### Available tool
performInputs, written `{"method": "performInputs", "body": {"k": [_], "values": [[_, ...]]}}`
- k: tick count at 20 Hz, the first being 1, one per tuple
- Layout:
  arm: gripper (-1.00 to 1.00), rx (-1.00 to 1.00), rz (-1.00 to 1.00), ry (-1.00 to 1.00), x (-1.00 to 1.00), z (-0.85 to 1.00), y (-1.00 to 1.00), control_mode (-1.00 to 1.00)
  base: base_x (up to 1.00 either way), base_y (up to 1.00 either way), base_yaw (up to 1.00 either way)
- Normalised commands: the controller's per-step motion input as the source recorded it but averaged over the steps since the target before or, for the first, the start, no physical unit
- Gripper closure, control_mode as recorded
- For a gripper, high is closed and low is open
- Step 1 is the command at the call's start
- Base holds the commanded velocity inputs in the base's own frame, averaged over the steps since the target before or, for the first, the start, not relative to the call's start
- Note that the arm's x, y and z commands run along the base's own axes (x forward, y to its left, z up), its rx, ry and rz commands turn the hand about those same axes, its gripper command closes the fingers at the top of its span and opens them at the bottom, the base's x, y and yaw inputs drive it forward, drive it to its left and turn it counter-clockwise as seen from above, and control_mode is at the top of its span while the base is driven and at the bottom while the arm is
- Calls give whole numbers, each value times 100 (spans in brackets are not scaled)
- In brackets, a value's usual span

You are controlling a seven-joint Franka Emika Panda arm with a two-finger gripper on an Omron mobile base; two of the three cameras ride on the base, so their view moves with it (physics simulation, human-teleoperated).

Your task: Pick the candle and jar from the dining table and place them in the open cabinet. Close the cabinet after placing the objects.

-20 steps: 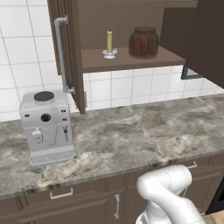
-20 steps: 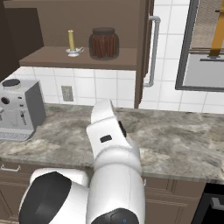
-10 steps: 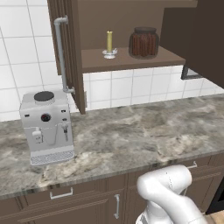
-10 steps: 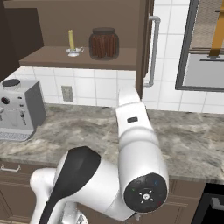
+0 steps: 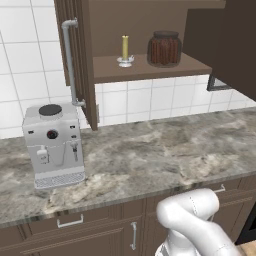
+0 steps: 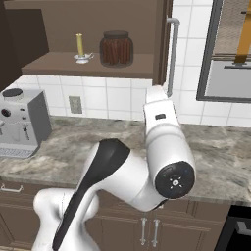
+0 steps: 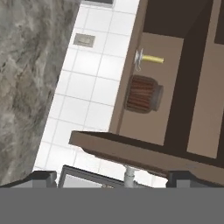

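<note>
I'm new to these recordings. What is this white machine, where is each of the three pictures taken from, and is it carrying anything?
It is a white robot arm on a driving base in a rendered kitchen. Two pictures come from cameras on the base, behind the arm's left and right. The third looks along its claw, so the room appears rolled sideways. The claw is open and carries nothing. A short yellow stick candle and a squat reddish-brown ribbed jar stand side by side on the shelf of the open dark brown wall cabinet. On the veined marble counter below stands a grey coffee machine.
</note>
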Motion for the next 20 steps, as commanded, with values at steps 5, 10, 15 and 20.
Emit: {"method": "performInputs", "body": {"k": [5,10,15,20], "values": [[-100,0,0,-1,51,-1,-25,-100,0,0,0],[-100,0,0,-1,46,0,-29,-100,0,0,0],[-100,0,0,-1,46,0,-9,-100,0,0,0],[-100,0,0,-1,43,0,0,-100,0,0,0]]}}
